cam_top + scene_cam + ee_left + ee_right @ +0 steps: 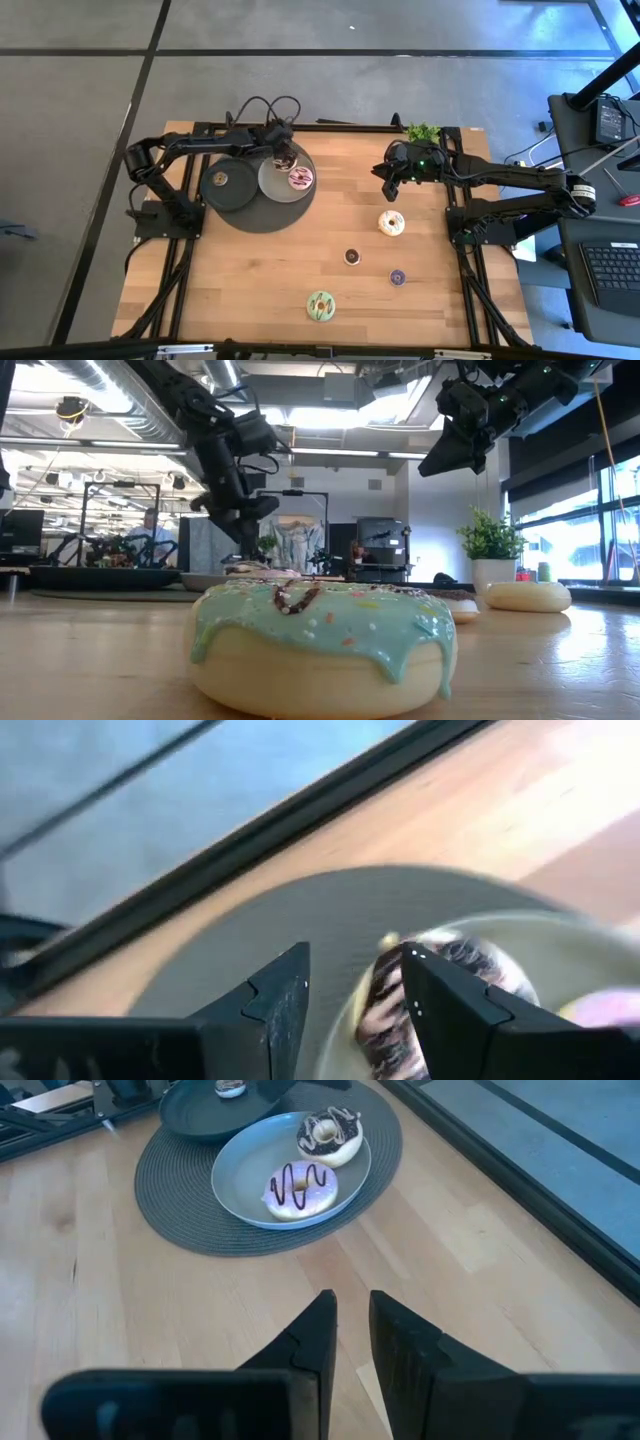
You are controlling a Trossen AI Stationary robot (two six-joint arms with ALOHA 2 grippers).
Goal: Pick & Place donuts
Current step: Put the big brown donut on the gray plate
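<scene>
Presently we see the left pincer [284, 152] over the grey plate [272, 180] near the surface's far-left corner, its fingers [270, 1010] partly open above a chocolate-iced donut [330, 1135] that sits on the plate beside a pink donut [300, 178]. The right pincer [388, 182] hangs above the surface near the far edge, fingers nearly together, grasping nothing. A cream donut [391, 223] lies toward the right edge, a green donut [321, 306] near the front edge, with two tiny donuts [352, 257] between them
</scene>
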